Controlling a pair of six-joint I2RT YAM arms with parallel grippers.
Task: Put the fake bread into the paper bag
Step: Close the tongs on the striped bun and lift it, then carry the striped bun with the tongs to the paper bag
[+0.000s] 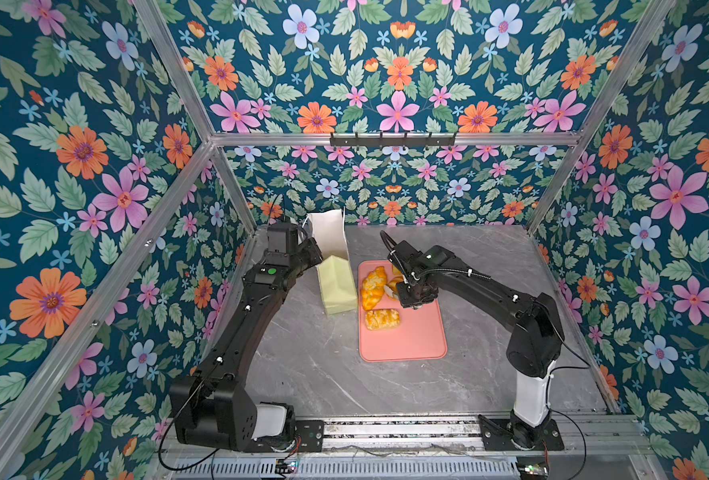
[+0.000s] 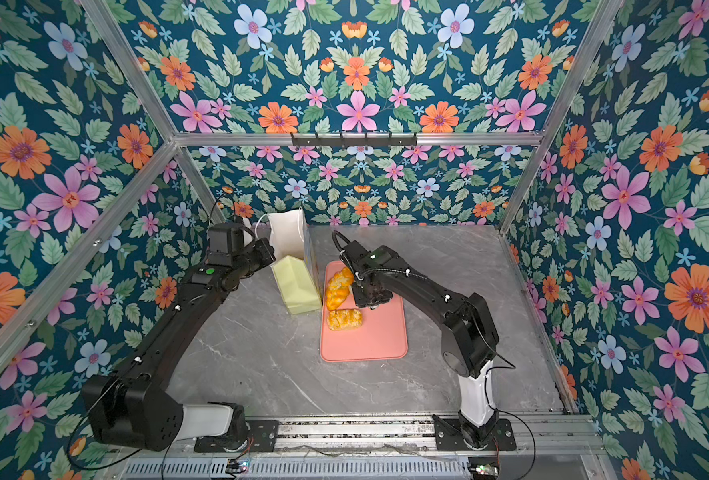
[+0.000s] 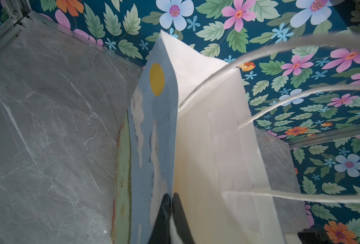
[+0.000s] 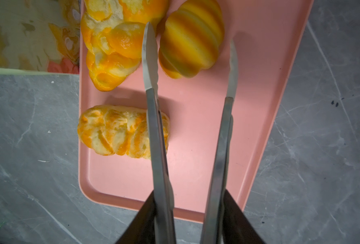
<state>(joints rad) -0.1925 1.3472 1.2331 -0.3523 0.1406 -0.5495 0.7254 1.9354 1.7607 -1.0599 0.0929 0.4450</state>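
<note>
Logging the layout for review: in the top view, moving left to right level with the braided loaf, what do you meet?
left arm → paper bag → braided loaf → right gripper holding tongs

Fake bread [image 1: 372,289] beside standing paper bag [image 1: 336,291]

Pinched between the matt black jaws of the left gripper [image 3: 172,202], the paper bag [image 3: 206,147] was thin matt paper, plain white inside and printed outside, with soft fibrous cord handles [image 3: 301,196]. The tongs [image 4: 157,131] clasped by the right gripper [image 4: 190,213] were brushed metal with a dull sheen. Between their tips the croissant [image 4: 190,42] looked smooth and glossy. The braided loaf [image 4: 111,52] and flaky pastry [image 4: 120,133] looked rough, their paint peeling. The pink tray [image 4: 191,164] was smooth matt plastic, the table [image 4: 312,147] marble-look with a satin finish.
</note>
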